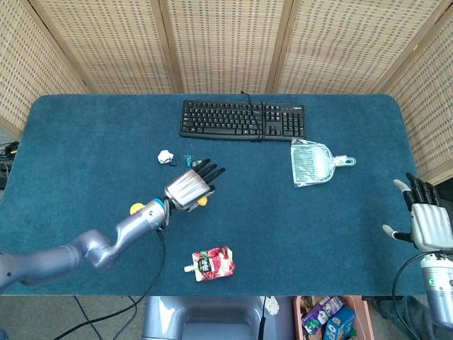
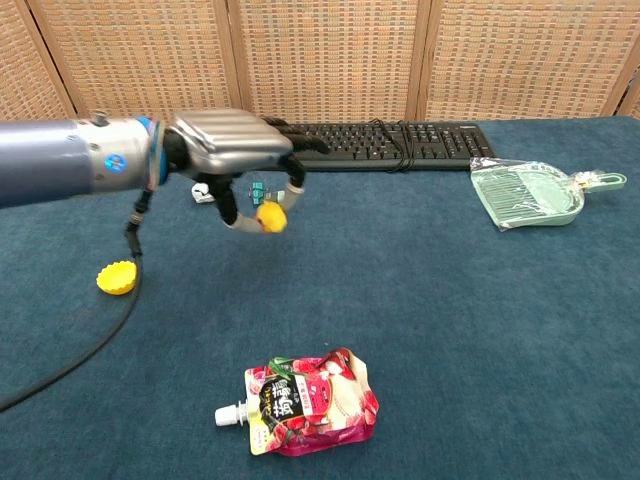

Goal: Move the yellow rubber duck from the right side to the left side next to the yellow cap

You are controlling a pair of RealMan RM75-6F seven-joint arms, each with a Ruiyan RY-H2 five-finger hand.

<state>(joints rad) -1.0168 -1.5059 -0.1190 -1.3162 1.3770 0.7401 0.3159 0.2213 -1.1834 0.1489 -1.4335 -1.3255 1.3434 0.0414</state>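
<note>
Duck is pinched under the left hand between thumb and a finger, other fingers extended, lifted off the table so it clears the cloth, cap at its 8 o'clock; right hand idles open, holding nothing.

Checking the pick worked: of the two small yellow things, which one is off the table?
The duck, pinched under the left hand and lifted clear. The cap lies flat on the cloth, apart.
</note>
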